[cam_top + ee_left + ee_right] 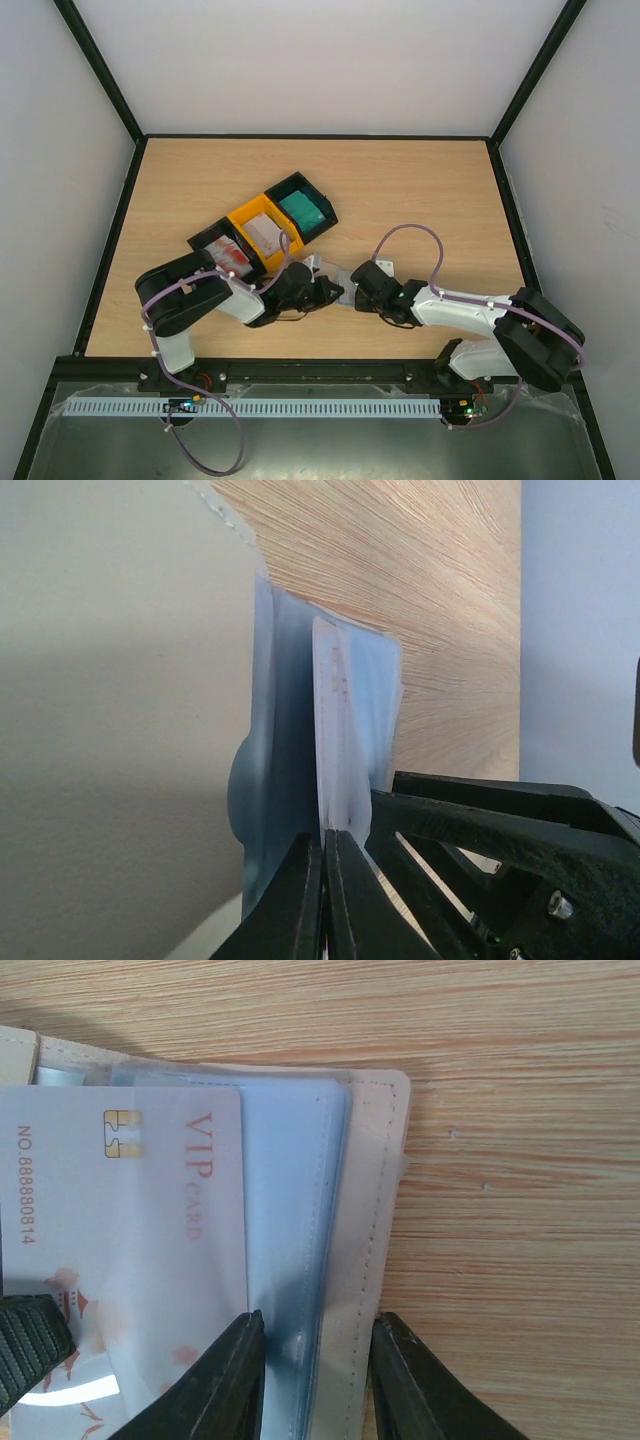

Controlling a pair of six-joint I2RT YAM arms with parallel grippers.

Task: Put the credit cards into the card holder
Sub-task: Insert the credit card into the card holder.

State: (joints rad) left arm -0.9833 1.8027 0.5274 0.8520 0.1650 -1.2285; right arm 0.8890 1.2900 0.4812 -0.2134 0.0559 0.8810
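One card [130, 1210] is being pinched between the left gripper's [325, 845] jaws; the wallet [375, 1160] is being straddled by the right gripper [315, 1338], hold uncertain, so slipping risks jamming

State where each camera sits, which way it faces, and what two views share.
Top external: above and behind the robot, looking down on the table; left arm and right arm show.
Left wrist: low, looking along the shut left gripper, which pinches a pale card at the card holder.
Right wrist: looking down on the card holder, straddled by the open right gripper.
Shared: both wrist views show card and holder.
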